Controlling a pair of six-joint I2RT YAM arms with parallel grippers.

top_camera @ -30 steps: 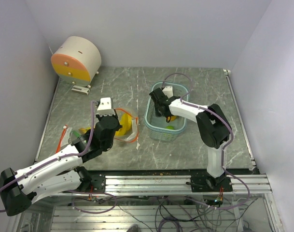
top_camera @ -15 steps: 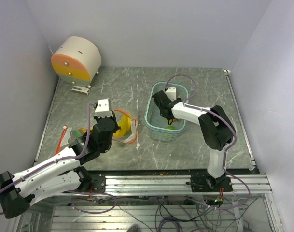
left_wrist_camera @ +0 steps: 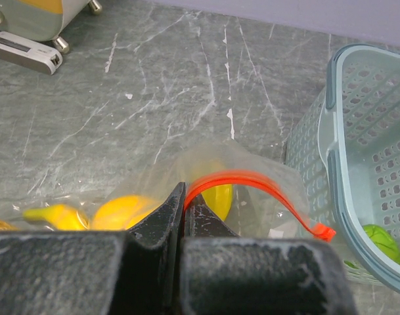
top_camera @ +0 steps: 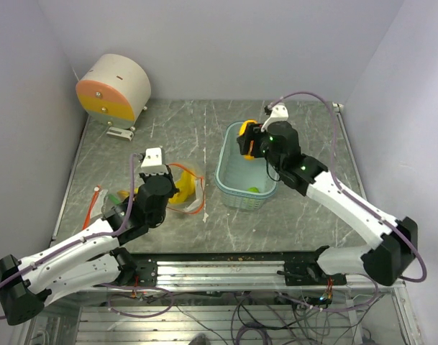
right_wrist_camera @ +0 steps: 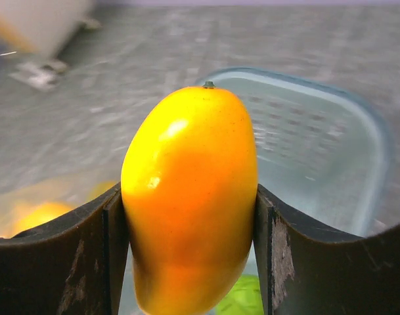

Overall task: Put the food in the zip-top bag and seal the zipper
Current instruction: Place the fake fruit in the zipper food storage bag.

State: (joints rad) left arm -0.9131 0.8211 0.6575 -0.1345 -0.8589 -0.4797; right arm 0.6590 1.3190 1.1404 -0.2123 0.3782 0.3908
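Above the basket (top_camera: 222,172): the mango (right_wrist_camera: 190,197) is gripped upright, stem end up, by the right gripper (top_camera: 249,140). The jaws are spread to the fruit's width and pressed on both flanks. It is held clear of the rim, probably so it can be swung across without catching the slotted wall. One round green fruit (top_camera: 254,190) lies on the basket floor, near end.

Left of the basket, on the grey table (top_camera: 226,230): the zip-top bag (left_wrist_camera: 268,213) lies crumpled, just beside the basket wall. The left gripper (left_wrist_camera: 184,197) is pinched tight on the zipper (left_wrist_camera: 252,178). The red-orange strip is raised into an arch, so the mouth is propped open, presumably to receive the mango. A banana (left_wrist_camera: 55,215) and other yellow pieces can be seen through the plastic. No slider tab can be made out.

Stage judged: loading under way, with nothing sealed and the green fruit yet to be fetched. Risk noted: the opening is narrow and the film limp, so a fruit set down off-centre could fold the lip shut.
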